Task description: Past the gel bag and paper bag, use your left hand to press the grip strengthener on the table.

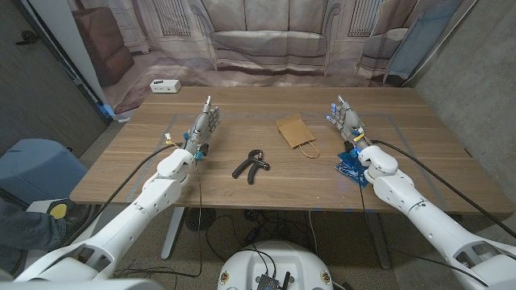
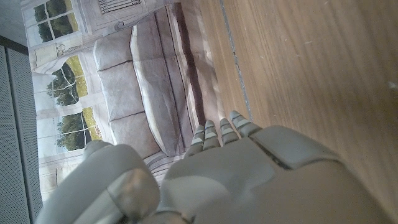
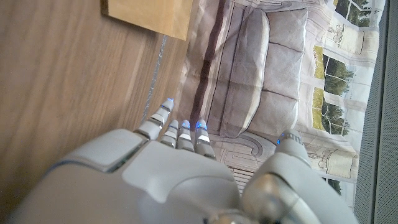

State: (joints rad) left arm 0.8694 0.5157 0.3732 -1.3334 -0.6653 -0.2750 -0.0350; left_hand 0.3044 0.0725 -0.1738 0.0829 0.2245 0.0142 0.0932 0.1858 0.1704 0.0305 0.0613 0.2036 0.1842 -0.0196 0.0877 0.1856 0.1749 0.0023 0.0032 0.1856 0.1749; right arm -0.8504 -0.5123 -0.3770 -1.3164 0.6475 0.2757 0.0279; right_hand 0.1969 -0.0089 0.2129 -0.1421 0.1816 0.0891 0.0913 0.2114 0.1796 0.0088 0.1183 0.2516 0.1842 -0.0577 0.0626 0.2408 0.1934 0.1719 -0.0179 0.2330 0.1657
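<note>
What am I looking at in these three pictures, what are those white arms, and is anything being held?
This is a robot with two white arms, each ending in a hand with fingers, standing at a wooden table. The wide picture is taken from its head, looking down. There the left hand and the right hand both reach out over the table, fingers apart, and hold nothing.

The other two pictures come from cameras on the wrists, looking along the palm of each hand, so they appear turned: one shows the left hand, the other the right hand.

On the table lie a black grip strengthener between the arms, a brown paper bag farther back, and a blue gel bag partly under the right arm. Behind the table hangs a printed backdrop of a sofa.
</note>
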